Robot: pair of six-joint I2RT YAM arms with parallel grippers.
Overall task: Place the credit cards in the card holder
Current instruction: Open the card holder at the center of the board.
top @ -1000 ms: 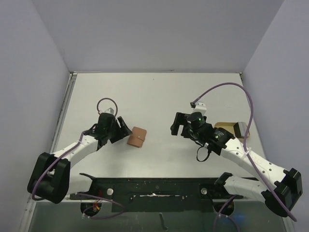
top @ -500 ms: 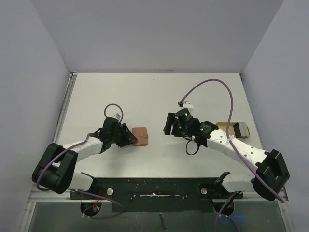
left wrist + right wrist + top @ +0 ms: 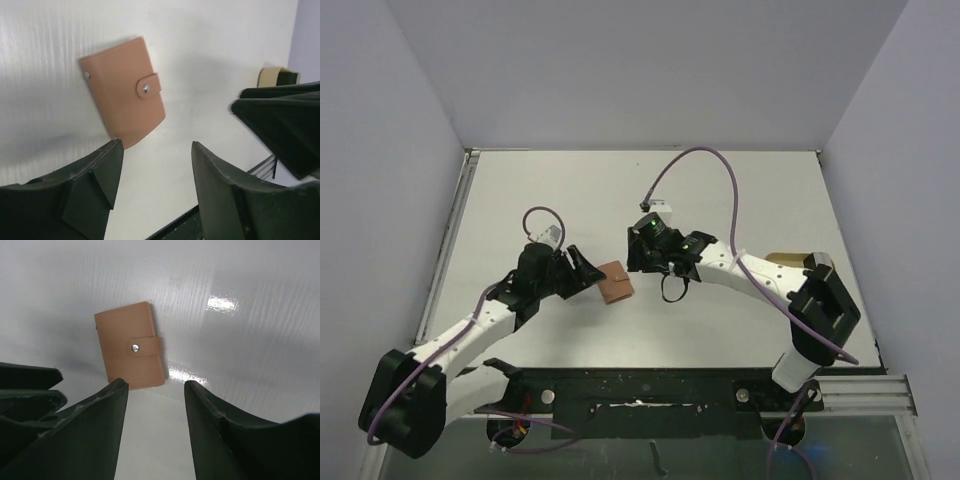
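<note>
The card holder (image 3: 615,283) is a reddish-brown wallet lying closed and flat on the white table, its snap tab fastened. It shows in the left wrist view (image 3: 125,92) and the right wrist view (image 3: 130,345). My left gripper (image 3: 587,270) is open just left of it, and the wallet's near edge lies by one fingertip (image 3: 156,146). My right gripper (image 3: 634,259) is open and empty close above its right side (image 3: 155,385). Neither gripper holds it. I cannot make out the credit cards; my right arm covers that part of the tray.
A tan tray (image 3: 782,260) sits at the right of the table, partly behind my right arm's elbow (image 3: 825,300), and its edge shows far off in the left wrist view (image 3: 270,75). The black rail (image 3: 640,385) runs along the near edge.
My right gripper has swung left across the table from near the tray to the wallet's right side. My left gripper has stayed at the wallet's left edge. The wallet has shifted slightly right.
</note>
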